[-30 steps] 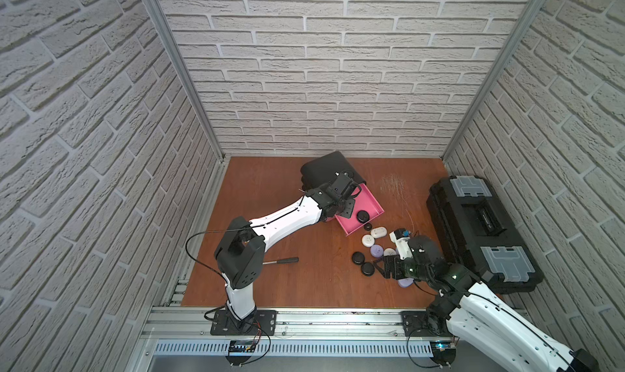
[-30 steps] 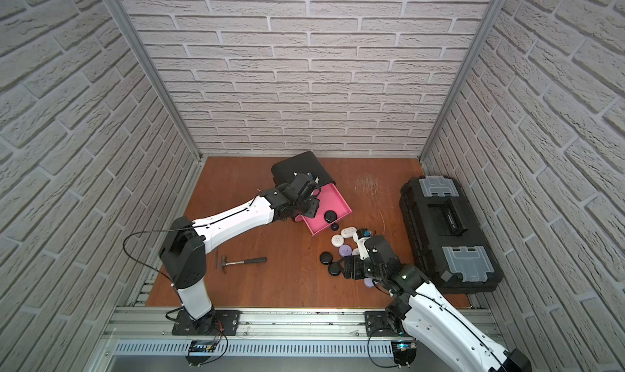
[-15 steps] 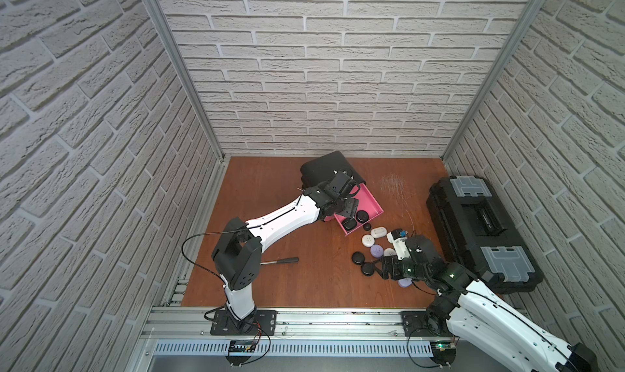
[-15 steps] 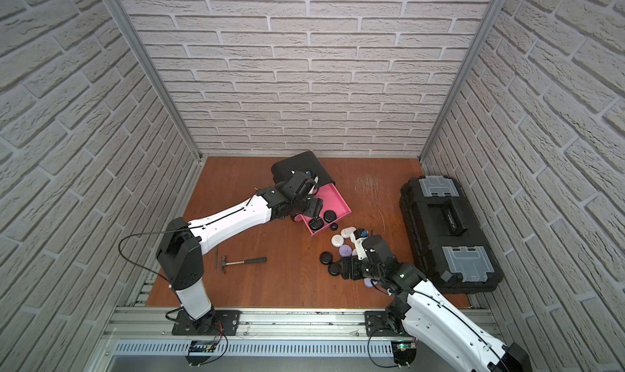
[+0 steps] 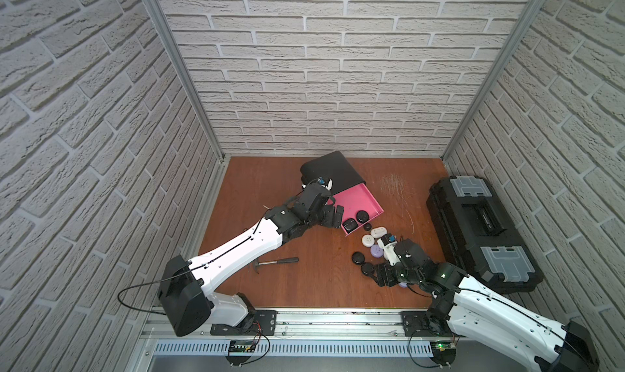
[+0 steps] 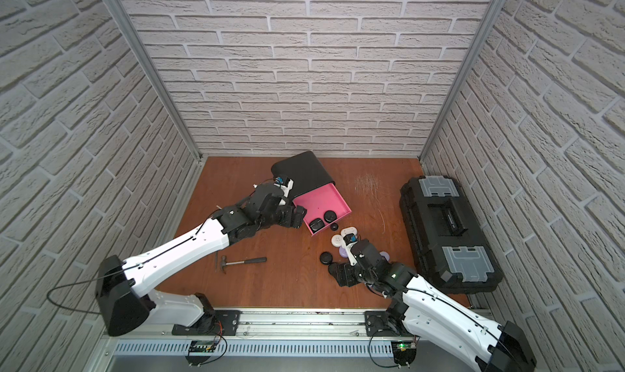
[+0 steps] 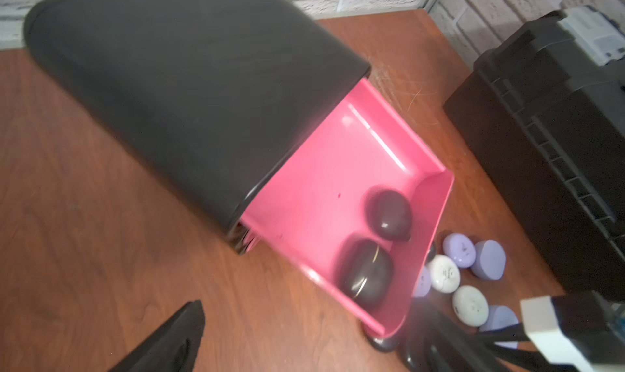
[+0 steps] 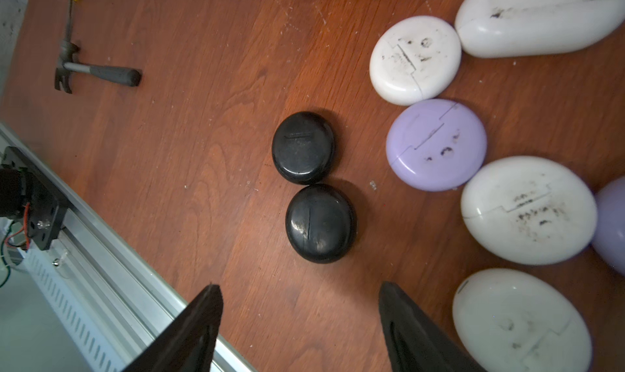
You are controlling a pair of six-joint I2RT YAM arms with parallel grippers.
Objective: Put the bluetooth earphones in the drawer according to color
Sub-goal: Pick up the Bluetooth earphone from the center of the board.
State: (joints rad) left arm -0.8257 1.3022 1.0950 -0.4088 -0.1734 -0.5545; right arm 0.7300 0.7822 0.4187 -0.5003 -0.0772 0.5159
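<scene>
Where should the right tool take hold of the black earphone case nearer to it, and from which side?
Probably grip the nearer black case across its two free flanks, coming down from above. It lies flat and touches the other black case on its far edge, so only the flanks are clear for the open right tool.

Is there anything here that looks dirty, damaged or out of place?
The white cases carry dark scuff marks on their shells. A hammer lies on the table, apart from the cases.
</scene>
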